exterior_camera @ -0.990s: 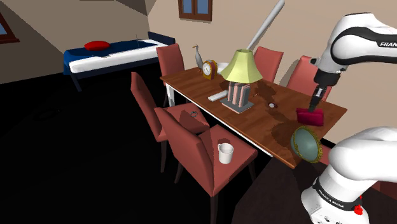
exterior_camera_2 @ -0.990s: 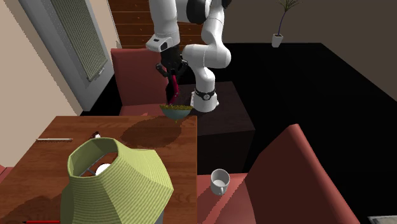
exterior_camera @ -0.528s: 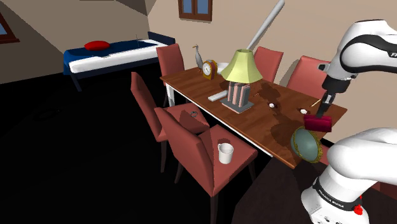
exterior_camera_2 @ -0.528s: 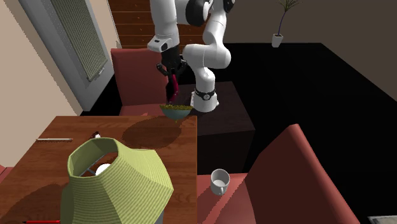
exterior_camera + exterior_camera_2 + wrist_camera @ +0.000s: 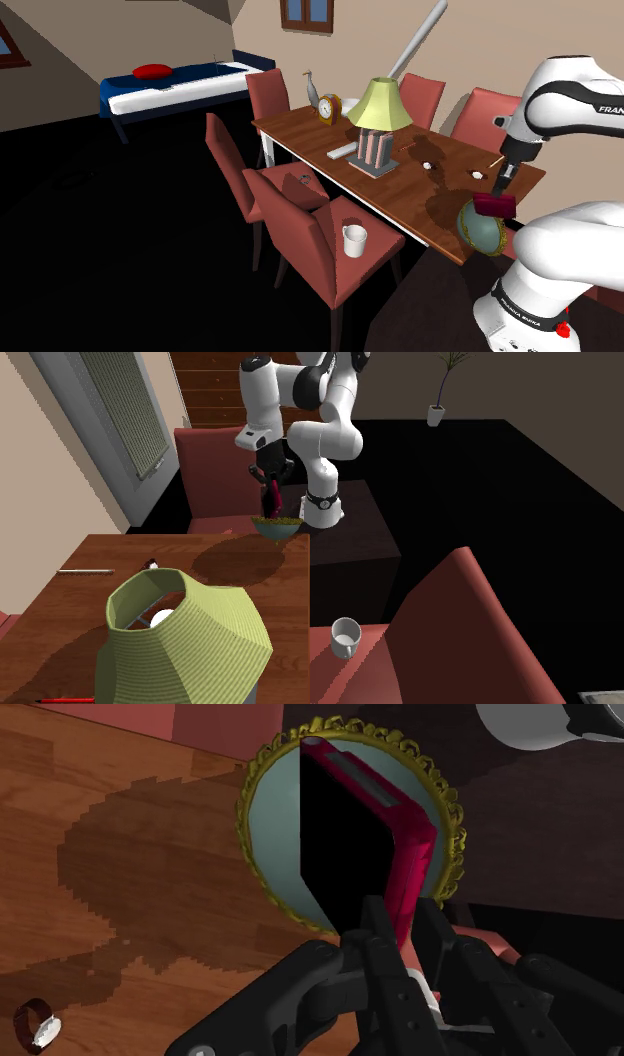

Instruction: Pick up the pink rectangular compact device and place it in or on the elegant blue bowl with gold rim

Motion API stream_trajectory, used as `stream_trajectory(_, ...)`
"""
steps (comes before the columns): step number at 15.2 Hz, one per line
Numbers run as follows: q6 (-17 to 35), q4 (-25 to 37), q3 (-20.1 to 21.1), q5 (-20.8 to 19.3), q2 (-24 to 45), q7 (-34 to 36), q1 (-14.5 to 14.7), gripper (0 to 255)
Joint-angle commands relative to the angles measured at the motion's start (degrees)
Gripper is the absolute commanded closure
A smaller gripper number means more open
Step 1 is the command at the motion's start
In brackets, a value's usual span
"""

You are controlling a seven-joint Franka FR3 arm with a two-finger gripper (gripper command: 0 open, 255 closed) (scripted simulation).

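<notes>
Fingers (image 5: 378, 936) of my gripper (image 5: 405, 939) pinch the compact device (image 5: 412, 854) in the wrist view. It is a slim slab with a deep pink edge and one black face, hanging over the gold-rimmed pale blue bowl (image 5: 272, 824). In the shoulder view I see the bowl on the table's (image 5: 400, 190) near corner, with bare wood beyond. In the second exterior view a red chair (image 5: 205, 472) stands just behind the bowl and the stand (image 5: 355, 527) is beside it.

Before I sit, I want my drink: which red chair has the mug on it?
The chair lowest in the shoulder view, at the table's near side. A white mug stands upright on its seat; no other visible seat shows one.
</notes>
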Motion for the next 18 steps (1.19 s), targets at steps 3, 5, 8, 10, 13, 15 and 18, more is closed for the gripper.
stream_trajectory(3,3.3,-2.71,-1.16,-1.23,0.64,-0.01,-0.59,255)
stream_trajectory(5,5.43,-4.39,-1.94,-2.08,1.15,-0.06,-1.06,255)
stream_trajectory(8,5.43,-4.39,-1.94,-2.08,1.15,-0.07,-1.07,255)
stream_trajectory(10,5.43,-4.39,-1.94,-2.08,1.15,-0.07,-1.07,255)
stream_trajectory(13,5.43,-4.39,-1.94,-2.08,1.15,-0.07,-1.06,255)
stream_trajectory(15,5.43,-4.39,-1.94,-2.08,1.15,-0.07,-1.06,0)
stream_trajectory(18,5.43,-4.39,-1.94,-2.08,1.15,-0.07,-1.06,0)
